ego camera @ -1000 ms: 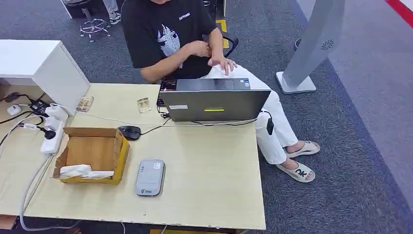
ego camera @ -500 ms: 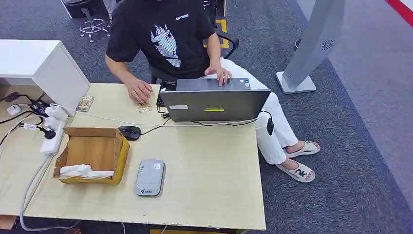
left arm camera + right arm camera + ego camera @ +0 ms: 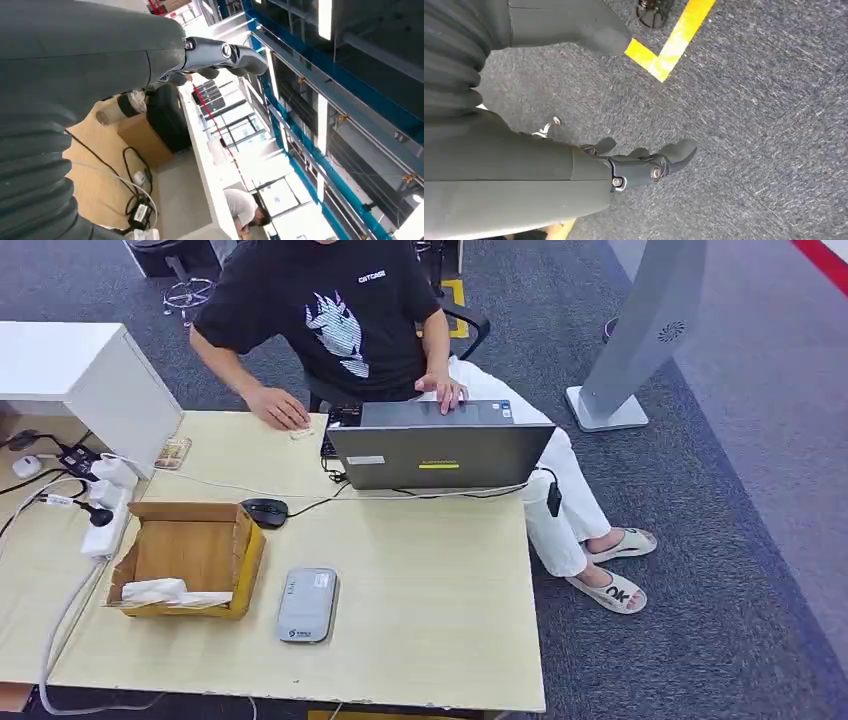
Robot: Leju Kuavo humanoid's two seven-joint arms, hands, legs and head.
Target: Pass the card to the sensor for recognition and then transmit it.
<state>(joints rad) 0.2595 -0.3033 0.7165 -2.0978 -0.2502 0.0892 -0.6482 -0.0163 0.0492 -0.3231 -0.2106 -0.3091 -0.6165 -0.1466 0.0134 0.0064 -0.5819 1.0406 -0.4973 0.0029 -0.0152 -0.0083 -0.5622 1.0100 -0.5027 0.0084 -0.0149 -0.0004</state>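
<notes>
On the table's far edge, a person's hand (image 3: pixel 280 408) covers what may be the card (image 3: pixel 303 432), still far from the sensor (image 3: pixel 308 604), while both robot hands, left (image 3: pixel 220 52) and right (image 3: pixel 644 162), hang empty with fingers apart.

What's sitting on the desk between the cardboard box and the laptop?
A black computer mouse lies between the cardboard box and the laptop, with a thin cable running from it toward the laptop. The head view shows this.
</notes>
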